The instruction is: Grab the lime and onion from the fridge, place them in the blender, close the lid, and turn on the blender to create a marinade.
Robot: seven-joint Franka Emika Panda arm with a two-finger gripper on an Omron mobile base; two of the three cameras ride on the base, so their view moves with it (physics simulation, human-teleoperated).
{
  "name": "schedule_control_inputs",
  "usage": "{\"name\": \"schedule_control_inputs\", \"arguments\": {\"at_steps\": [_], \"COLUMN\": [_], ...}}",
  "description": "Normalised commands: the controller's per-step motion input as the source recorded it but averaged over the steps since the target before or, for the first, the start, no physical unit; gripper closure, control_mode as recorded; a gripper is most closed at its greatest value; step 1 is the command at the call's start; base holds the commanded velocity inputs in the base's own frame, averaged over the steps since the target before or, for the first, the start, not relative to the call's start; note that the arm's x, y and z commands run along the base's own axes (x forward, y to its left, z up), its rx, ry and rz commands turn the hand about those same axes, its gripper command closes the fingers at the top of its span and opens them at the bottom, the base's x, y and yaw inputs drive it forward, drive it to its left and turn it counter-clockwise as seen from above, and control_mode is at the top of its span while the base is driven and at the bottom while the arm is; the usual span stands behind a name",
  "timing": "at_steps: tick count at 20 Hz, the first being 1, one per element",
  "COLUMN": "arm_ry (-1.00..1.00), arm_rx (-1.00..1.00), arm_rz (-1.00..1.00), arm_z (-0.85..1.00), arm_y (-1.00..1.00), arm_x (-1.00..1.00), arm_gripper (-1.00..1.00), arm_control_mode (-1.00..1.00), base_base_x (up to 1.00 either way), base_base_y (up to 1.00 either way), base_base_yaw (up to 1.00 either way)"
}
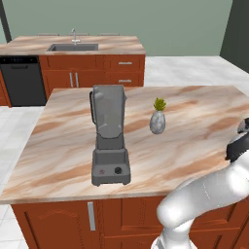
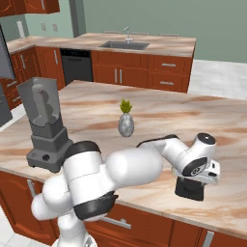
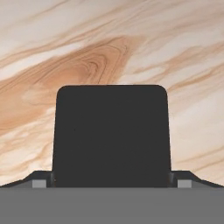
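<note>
On the marble island counter [image 1: 194, 126], your blender [image 1: 110, 141] stands lidless, its smoky jar too dim to show any contents. Near the front edge, the gripper [image 2: 192, 187] hangs over the lid [image 3: 111, 135], jaws spread wide and holding nothing; the cap looks light, stiff and slick, so take it by opposite flat sides.

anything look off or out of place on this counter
Yes: the lid lies on the island counter far from the blender, whose jar is uncapped. The open gripper straddles the lid. Nothing is spilled or tipped; the vase stands upright.
</note>
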Motion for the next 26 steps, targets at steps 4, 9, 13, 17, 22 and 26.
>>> {"name": "schedule_control_inputs", "arguments": {"at_steps": [4, 9, 13, 17, 22, 26], "arm_ry": [0.05, 0.06, 0.02, 0.0, 0.0, 0.0], "arm_rx": [0.0, 0.0, 0.0, 0.0, 0.0, 0.0], "arm_rz": [0.0, 0.0, 0.0, 0.0, 0.0, 0.0], "arm_z": [-0.13, -0.16, -0.17, -0.14, -0.25, -0.35], "arm_y": [0.0, 0.04, 0.14, 0.15, 0.04, 0.0], "arm_x": [0.04, 0.0, 0.0, 0.0, 0.0, 0.0], "arm_gripper": [-1.0, -1.0, -1.0, -1.0, -1.0, -1.0], "arm_control_mode": [-1.0, -1.0, -1.0, -1.0, -1.0, -1.0], "base_base_x": [0.0, 0.0, 0.0, 0.0, 0.0, 0.0], "base_base_y": [0.0, 0.0, 0.0, 0.0, 0.0, 0.0], "base_base_yaw": [0.0, 0.0, 0.0, 0.0, 0.0, 0.0]}}
